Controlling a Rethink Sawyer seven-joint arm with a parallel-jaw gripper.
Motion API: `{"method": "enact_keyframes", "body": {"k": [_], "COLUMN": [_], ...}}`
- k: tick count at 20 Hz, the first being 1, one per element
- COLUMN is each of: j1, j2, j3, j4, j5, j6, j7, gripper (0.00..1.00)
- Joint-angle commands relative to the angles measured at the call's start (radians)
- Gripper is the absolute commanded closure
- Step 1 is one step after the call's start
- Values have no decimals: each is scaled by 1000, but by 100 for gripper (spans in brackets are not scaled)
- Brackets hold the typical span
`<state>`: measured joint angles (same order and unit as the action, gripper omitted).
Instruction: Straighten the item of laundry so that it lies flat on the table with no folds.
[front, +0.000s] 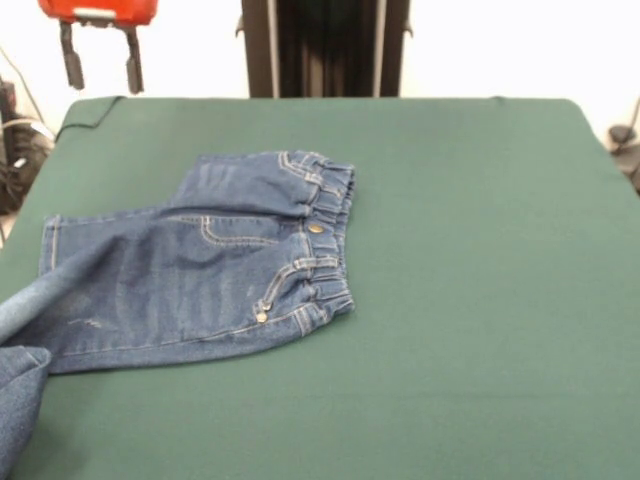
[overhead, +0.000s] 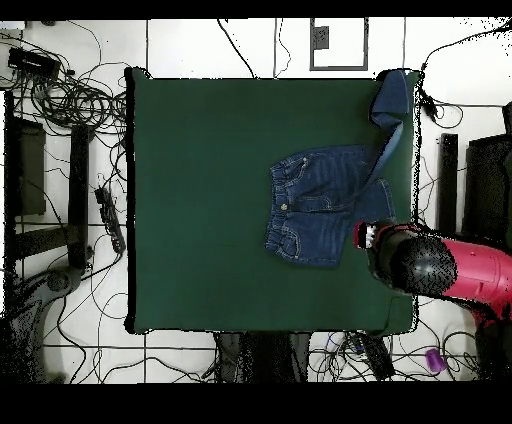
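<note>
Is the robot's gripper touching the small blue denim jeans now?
Apart. In the front view the gripper hangs above the table's far edge, with bare green table between it and the jeans.

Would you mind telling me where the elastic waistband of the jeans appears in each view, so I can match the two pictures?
Front view: the waistband runs down the right end of the jeans, near the picture's centre.
Overhead view: the waistband is the jeans' left end, just right of centre.
Shared landmark: the leg draped over the table edge, bottom left in front, top right overhead.

jeans (front: 190, 270) leg past left edge
</note>
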<state>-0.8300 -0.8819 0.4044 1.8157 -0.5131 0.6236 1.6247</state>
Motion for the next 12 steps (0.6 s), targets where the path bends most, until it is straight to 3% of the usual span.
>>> {"method": "enact_keyframes", "body": {"k": [1,7,12], "j1": [266,448,619], "j2": [-4,122,293], "j3": [-173,-330,-477], "j4": [185,141,30], "j5": [76,154,221], "j6": [-105,-269,-341], "j7": [481,635,780], "gripper": [0,0,0]}}
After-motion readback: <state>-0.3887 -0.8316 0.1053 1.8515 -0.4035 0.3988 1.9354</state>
